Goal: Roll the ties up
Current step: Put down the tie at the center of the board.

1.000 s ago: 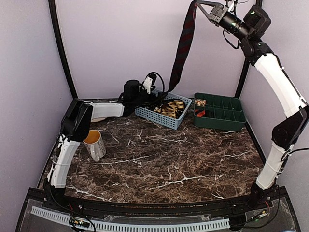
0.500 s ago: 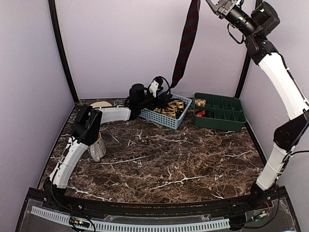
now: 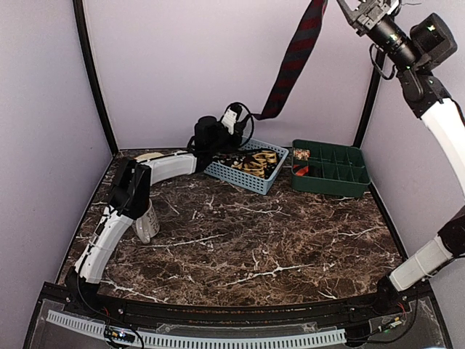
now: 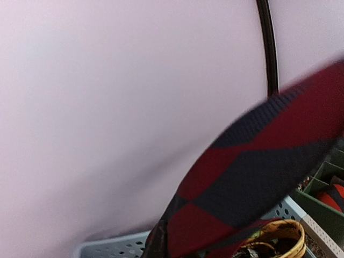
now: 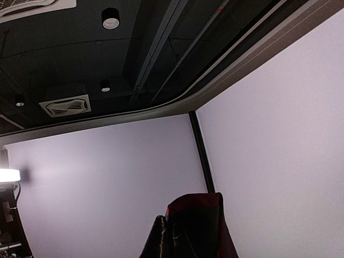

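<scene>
A dark tie with red diagonal stripes [image 3: 294,58] stretches at a slant from the top right down to the blue basket [image 3: 236,177]. My right gripper [image 3: 347,9] is high at the top edge, shut on the tie's upper end [image 5: 196,226]. My left gripper [image 3: 251,120] sits above the basket's back corner and is shut on the tie's lower end. That tie [image 4: 258,161] covers the lower right of the left wrist view and hides the fingers. More ties, tan-gold and dark [image 3: 258,160], lie in the basket; a gold one [image 4: 279,231] shows below the striped one.
A green compartment tray [image 3: 330,178] stands right of the basket. A white mug [image 3: 145,218] sits at the left, partly behind my left arm. A round tan disc [image 3: 149,156] lies at the back left. Lavender walls close in the marble table [image 3: 254,247].
The left gripper went from open to shut at the tie's lower end. The right arm rose and swung right, so the tie went from hanging to slanted.
</scene>
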Robot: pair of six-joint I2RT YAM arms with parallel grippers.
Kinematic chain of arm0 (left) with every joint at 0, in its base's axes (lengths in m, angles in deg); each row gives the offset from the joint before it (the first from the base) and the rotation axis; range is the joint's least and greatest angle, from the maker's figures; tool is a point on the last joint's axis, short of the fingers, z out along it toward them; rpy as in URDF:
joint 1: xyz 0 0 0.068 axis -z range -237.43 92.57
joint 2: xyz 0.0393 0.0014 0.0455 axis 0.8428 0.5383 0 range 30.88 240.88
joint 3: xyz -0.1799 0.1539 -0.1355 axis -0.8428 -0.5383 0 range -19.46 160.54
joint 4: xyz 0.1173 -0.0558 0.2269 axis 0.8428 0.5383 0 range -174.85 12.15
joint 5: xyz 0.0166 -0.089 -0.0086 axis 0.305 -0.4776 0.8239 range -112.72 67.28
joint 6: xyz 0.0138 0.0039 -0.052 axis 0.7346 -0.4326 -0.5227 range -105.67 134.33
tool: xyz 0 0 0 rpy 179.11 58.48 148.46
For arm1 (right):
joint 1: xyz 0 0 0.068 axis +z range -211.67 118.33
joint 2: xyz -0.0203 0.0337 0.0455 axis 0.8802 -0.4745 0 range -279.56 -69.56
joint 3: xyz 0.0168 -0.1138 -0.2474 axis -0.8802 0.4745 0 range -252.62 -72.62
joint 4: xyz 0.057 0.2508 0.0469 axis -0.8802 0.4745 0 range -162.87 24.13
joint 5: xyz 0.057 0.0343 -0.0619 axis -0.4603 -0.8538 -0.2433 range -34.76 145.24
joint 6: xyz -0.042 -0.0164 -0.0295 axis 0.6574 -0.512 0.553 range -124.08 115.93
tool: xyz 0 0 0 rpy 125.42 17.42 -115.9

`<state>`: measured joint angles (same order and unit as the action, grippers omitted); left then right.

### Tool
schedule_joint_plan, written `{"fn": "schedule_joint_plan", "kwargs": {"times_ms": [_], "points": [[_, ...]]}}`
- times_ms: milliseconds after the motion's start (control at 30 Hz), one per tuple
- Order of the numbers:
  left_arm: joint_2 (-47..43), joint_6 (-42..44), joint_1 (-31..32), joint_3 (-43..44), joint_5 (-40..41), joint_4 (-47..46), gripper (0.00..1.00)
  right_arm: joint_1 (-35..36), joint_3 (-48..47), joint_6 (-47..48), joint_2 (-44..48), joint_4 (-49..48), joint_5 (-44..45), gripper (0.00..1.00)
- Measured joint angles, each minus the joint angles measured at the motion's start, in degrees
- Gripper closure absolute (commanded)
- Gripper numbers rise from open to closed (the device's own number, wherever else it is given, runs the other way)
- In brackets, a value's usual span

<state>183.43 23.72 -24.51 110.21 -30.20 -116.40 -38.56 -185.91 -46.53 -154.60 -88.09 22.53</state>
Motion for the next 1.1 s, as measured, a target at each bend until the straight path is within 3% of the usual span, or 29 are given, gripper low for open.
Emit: {"fn": "schedule_joint_plan", "kwargs": {"times_ms": [200,367,633,833,933,1067,1100], "points": [[-13.0,4.3,-0.2,0.0,3.5,2.7,1.0,-3.9,18.7,-1.1,8.4,-1.5,5.6,1.0],[-26.2,7.7,-0.4,2.1,4.5,1.7,1.0,-6.0,29.4,-3.8,6.8,-1.4,6.0,1.0],[-40.2,11.4,-0.5,3.7,5.4,-1.4,1.0,-6.1,32.3,-8.3,1.8,-4.8,3.4,1.0],[-45.0,12.5,-0.4,2.7,4.5,3.7,1.0,-6.2,35.3,-11.6,0.4,-10.0,1.3,1.0],[-50.8,14.1,0.8,-7.6,5.0,5.7,1.0,-7.0,39.0,-11.6,0.4,-11.7,-0.1,1.0],[-62.2,17.0,4.7,-33.4,6.2,6.0,1.0,-11.8,50.4,-11.6,2.3,-14.3,-2.3,1.0],[-63.0,17.1,5.9,-35.6,6.3,6.4,1.0,-13.3,53.7,-11.8,3.0,-14.6,-2.7,1.0]]}}
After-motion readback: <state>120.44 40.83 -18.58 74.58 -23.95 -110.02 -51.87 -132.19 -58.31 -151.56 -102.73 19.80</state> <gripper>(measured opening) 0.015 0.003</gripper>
